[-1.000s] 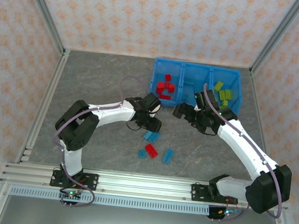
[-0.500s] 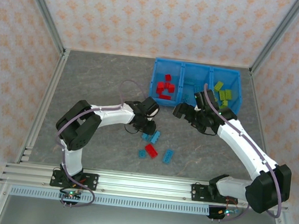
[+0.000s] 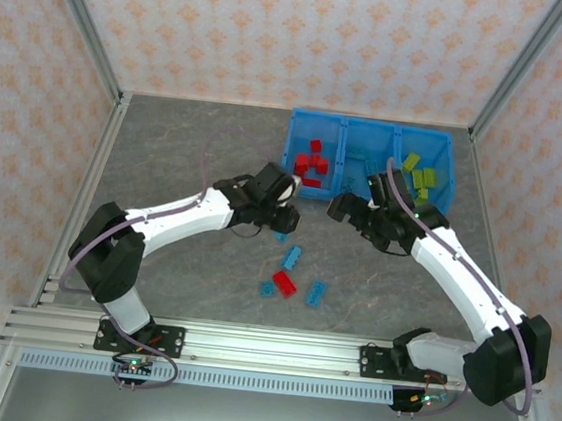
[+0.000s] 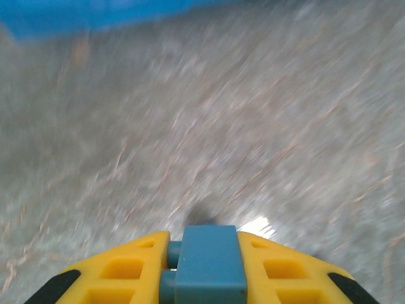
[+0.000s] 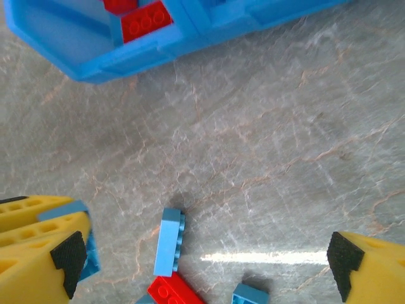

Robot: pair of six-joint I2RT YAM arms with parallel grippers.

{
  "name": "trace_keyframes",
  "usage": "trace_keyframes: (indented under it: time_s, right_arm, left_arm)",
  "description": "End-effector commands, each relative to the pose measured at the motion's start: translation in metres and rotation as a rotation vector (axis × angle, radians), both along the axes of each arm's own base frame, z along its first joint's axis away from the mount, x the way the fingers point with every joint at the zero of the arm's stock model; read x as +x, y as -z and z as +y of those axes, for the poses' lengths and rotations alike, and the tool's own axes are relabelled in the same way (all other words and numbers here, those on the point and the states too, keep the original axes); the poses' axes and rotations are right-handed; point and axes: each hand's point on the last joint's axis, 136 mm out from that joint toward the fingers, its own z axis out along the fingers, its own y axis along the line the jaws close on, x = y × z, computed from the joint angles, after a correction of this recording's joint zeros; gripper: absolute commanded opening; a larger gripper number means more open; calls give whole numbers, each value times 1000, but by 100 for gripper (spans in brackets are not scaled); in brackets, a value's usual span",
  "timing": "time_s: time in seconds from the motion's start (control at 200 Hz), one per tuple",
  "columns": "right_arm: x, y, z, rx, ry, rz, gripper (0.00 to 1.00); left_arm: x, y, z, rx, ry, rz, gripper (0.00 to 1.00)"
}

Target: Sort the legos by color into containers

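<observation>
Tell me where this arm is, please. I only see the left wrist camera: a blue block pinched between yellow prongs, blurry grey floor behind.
Observer: From above, the left gripper with its blue block is near the front of the blue bin, by the compartment holding red bricks.
Operator: Anything lying about?
Observer: Four loose bricks on the table: three light blue, one red.
Operator: And the other arm?
Observer: The right gripper hangs open in front of the bin.

Overhead cam, 2 wrist cams table-close
</observation>
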Motion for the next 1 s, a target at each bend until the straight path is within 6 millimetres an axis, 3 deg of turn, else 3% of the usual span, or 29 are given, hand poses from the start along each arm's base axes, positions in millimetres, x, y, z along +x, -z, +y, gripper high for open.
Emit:
trace_keyframes:
  time_s: [0.0,0.135,0.15,0.335,0.5,0.661,0.766,0.886,0.996]
  right_arm:
    - [0,-37,-28,-39,122,-147,99]
    - [-8,-51,-52,-57,215,-234,99]
    - [-9,-51,-53,-57,218,-236,99]
    - [-21,-45,-59,-69,224,-202,99]
    - [-25,-47,-60,-54,230,-206,99]
    - [-29,-50,-64,-60,234,-219,99]
    - [-30,-48,-66,-65,241,-219,99]
    - [-29,-42,-64,-60,244,-207,99]
    - [-28,-32,-61,-69,232,-175,99]
  left_arm:
    - [40,-68,-35,-84,23,-215,19]
    - [95,-104,-74,-87,27,-350,19]
    - [102,-94,-78,-70,29,-342,19]
    - [171,-91,-113,19,-19,-441,19]
    - [204,-85,-138,5,-28,-514,21]
    - [213,-98,-144,-8,-13,-586,40]
    - [207,-115,-139,-4,-3,-598,41]
    - [189,-138,-128,0,8,-589,39]
    - [157,-166,-106,-61,6,-620,37]
